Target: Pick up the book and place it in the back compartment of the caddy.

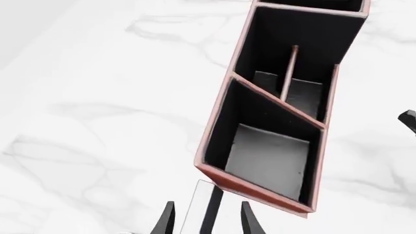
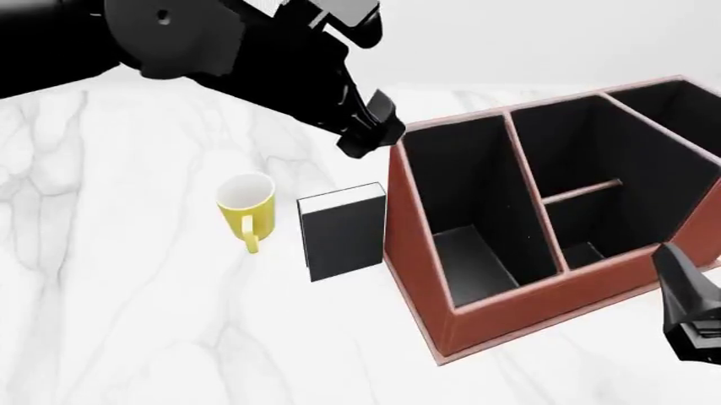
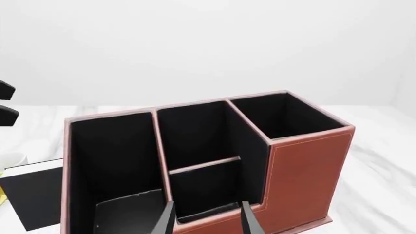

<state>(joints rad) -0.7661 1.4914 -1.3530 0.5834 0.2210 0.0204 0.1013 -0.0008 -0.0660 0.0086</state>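
Black-covered book (image 2: 344, 232) is seen upright on the table, just beside the caddy (image 2: 474, 316), with the spread left gripper (image 1: 206, 220) positioned above it; fingers should be lowered squarely astride both covers before closure.

The front view looks forward and down from high on the arms' side over the white marbled worktop (image 2: 135, 321). The left wrist view looks steeply down, close above the red-brown leather-look caddy with black lining (image 1: 260, 187). The right wrist view faces its long wall (image 3: 305, 165) level and near. All 3 views share the caddy (image 2: 507, 316) and the black-covered book (image 2: 344, 232).
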